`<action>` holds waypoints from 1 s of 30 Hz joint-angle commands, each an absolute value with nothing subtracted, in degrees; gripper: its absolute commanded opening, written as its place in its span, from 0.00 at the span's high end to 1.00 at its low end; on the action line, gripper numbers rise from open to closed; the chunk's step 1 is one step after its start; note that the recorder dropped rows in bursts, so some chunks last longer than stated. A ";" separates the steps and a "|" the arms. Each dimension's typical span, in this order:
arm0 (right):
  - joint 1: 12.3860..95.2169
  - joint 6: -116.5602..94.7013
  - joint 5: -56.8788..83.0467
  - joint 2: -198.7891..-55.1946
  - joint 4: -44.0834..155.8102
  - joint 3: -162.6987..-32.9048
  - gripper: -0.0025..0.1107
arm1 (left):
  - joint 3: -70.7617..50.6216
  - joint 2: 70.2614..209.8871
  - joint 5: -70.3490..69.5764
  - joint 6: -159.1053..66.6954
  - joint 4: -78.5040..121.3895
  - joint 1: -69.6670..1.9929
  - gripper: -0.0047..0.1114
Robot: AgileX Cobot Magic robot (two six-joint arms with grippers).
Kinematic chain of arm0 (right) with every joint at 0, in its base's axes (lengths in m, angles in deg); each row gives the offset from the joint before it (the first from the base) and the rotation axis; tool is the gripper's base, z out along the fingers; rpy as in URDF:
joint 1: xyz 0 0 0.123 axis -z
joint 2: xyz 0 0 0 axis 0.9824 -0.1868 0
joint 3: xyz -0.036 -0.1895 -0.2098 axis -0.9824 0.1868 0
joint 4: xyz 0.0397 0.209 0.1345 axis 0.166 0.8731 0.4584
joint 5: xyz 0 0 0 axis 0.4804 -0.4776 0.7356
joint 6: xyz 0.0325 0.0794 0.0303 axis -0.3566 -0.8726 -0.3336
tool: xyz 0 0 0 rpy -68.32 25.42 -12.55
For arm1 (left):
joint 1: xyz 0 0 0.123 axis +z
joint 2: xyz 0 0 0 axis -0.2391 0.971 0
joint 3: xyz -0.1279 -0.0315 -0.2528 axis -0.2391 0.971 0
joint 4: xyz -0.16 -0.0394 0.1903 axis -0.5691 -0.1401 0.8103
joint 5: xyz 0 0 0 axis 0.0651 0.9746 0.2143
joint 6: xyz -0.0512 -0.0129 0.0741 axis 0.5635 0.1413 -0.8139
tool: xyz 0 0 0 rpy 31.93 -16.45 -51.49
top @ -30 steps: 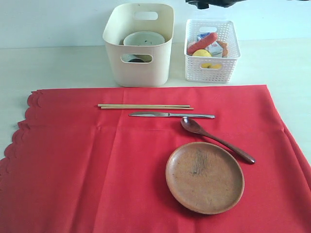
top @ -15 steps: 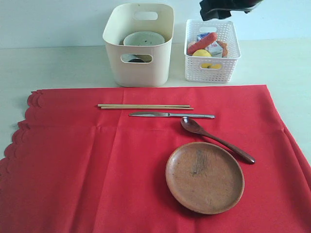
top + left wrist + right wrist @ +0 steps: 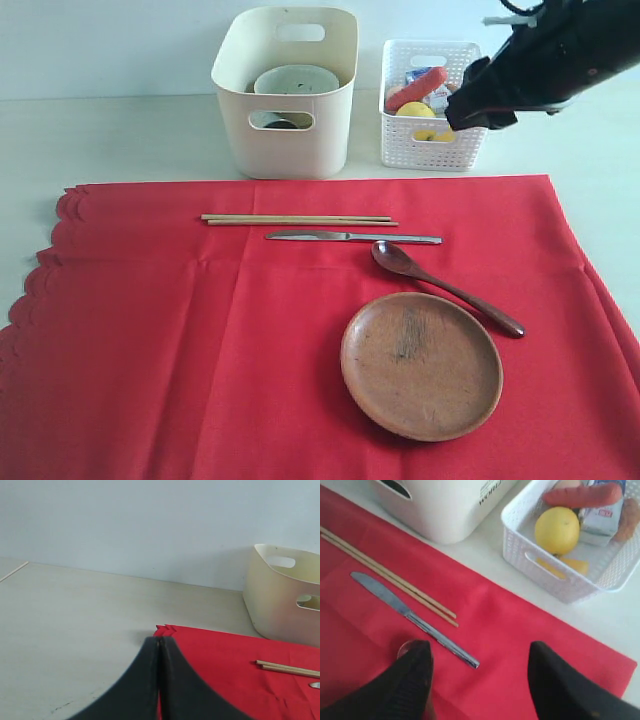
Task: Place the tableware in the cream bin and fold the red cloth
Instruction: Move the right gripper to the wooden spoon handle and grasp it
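The red cloth [image 3: 250, 340] lies spread on the table, its scalloped edge at the left. On it rest the wooden chopsticks [image 3: 298, 219], the slim knife [image 3: 350, 237], the dark spoon [image 3: 445, 287] and the brown plate [image 3: 421, 365]. The cream bin [image 3: 285, 150] holds the speckled bowl [image 3: 295, 78]; the steel cup [image 3: 280, 123] shows through its handle hole. My right gripper [image 3: 480, 105] hangs open in the air in front of the white basket, above the cloth's far right part. In its wrist view the right gripper [image 3: 480, 652] looks down on the knife [image 3: 415, 619] and chopsticks [image 3: 390, 575]. My left gripper [image 3: 160, 641] is shut and empty near the cloth's corner [image 3: 210, 650].
A white lattice basket [image 3: 437, 140] to the right of the bin holds a lemon [image 3: 557, 530], a sausage and other foods. Bare pale table surrounds the cloth at the back and left. The left arm does not show in the exterior view.
The right arm has come down from the top edge of the exterior view, moving right and lower, and now hangs in front of the white basket. The tableware has not moved.
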State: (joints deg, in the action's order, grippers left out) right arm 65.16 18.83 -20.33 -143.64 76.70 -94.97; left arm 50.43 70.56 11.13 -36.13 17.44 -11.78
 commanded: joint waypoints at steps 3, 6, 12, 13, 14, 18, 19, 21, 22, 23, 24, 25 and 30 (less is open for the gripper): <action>65.22 20.34 -18.37 -142.13 76.74 -87.96 0.49 | 50.62 70.26 10.99 -36.45 17.24 -11.69 0.96; 65.22 20.89 -16.67 -142.13 76.95 -84.57 0.49 | 50.62 70.26 10.99 -36.45 17.24 -11.69 0.96; 65.22 31.07 -14.08 -142.13 86.47 -80.80 0.49 | 50.62 70.26 10.99 -36.45 17.24 -11.69 0.96; 65.22 33.07 -14.08 -142.13 88.31 -80.36 0.49 | 50.62 70.26 10.99 -36.45 17.24 -11.69 0.96; 65.22 35.02 -13.94 -142.13 89.86 -80.03 0.49 | 50.62 70.26 10.99 -36.45 17.24 -11.69 0.96; 65.22 38.43 -13.83 -143.64 93.41 -78.45 0.49 | 50.62 70.26 10.99 -36.45 17.24 -11.69 0.96; 65.22 38.53 -14.00 -144.34 93.51 -78.33 0.49 | 50.62 70.26 10.99 -36.45 17.24 -11.69 0.96; 65.22 38.53 -14.40 -146.08 93.54 -78.33 0.49 | 50.62 70.26 10.99 -36.45 17.24 -11.69 0.96; 65.22 38.53 -14.45 -146.67 93.76 -78.33 0.49 | 50.62 70.26 10.99 -36.45 17.24 -11.69 0.96; 65.22 38.53 -14.45 -147.44 94.02 -78.33 0.49 | 50.62 70.26 10.99 -36.45 17.24 -11.69 0.96; 65.22 39.05 -14.45 -148.22 94.62 -78.33 0.49 | 50.62 70.26 10.99 -36.45 17.24 -11.69 0.96; 65.22 39.79 -14.56 -149.01 95.06 -78.33 0.49 | 50.62 70.26 10.99 -36.45 17.24 -11.69 0.96; 65.22 42.89 -15.31 -152.73 97.65 -78.33 0.49 | 50.62 70.26 10.99 -36.45 17.24 -11.69 0.96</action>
State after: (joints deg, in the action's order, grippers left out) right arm 65.16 40.83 -14.95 -150.99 96.13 -78.57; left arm 50.43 70.56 11.13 -36.13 17.44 -11.78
